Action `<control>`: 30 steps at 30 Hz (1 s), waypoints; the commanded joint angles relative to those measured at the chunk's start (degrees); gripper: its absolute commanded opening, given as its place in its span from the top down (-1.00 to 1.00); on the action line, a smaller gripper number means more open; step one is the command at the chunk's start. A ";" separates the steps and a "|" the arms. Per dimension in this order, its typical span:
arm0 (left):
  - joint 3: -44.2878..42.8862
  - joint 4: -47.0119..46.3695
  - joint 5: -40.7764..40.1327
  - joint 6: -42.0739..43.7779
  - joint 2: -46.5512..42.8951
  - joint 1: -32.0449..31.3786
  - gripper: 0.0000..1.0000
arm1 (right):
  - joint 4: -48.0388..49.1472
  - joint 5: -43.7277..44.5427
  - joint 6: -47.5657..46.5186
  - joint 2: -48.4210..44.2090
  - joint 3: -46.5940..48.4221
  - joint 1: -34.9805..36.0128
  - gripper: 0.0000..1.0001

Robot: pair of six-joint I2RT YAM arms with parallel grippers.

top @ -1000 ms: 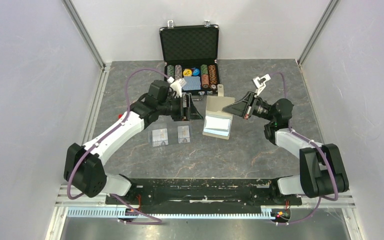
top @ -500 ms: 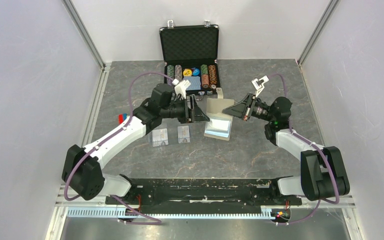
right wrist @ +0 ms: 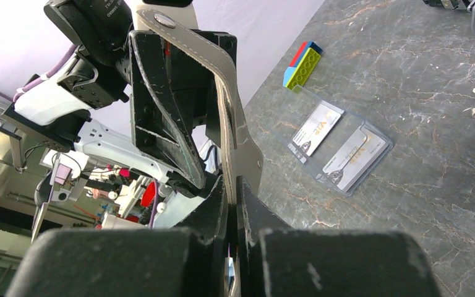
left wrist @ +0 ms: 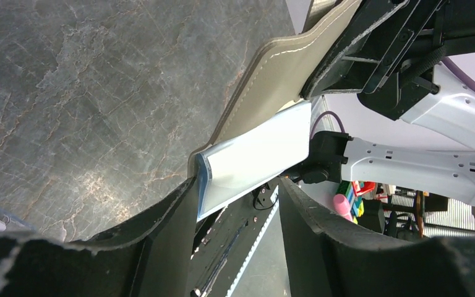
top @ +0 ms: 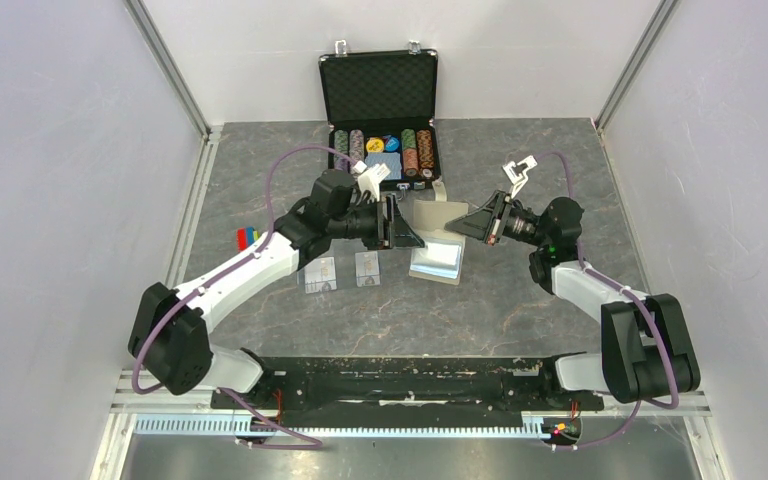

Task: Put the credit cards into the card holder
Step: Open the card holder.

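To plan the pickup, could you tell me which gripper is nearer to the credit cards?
Left. The left gripper hovers open just right of the credit cards, at the left edge of the card holder; the right gripper is shut on its far side, farther off.

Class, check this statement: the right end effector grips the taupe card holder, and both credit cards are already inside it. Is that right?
No. The right end effector does grip the card holder, but both credit cards lie on the table beside it, not inside it. The top external view shows this.
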State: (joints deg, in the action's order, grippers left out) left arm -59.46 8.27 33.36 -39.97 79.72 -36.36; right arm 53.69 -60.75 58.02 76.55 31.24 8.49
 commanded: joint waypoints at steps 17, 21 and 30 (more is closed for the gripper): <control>-1.86 -5.44 2.62 -3.63 -0.11 -0.91 0.03 | -3.71 -0.60 -4.46 -1.85 0.48 -0.19 1.00; -1.54 -6.61 2.93 -4.52 -1.20 -0.92 0.03 | -5.19 -0.92 -5.66 -1.76 0.40 -0.16 1.00; -2.23 -7.58 3.65 -5.34 -1.92 -0.91 0.00 | -7.71 -1.85 -7.83 -1.56 0.48 -0.17 1.00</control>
State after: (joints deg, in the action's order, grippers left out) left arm -59.46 5.37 34.50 -43.09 80.07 -36.77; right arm 46.63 -61.19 52.23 76.25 31.24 8.16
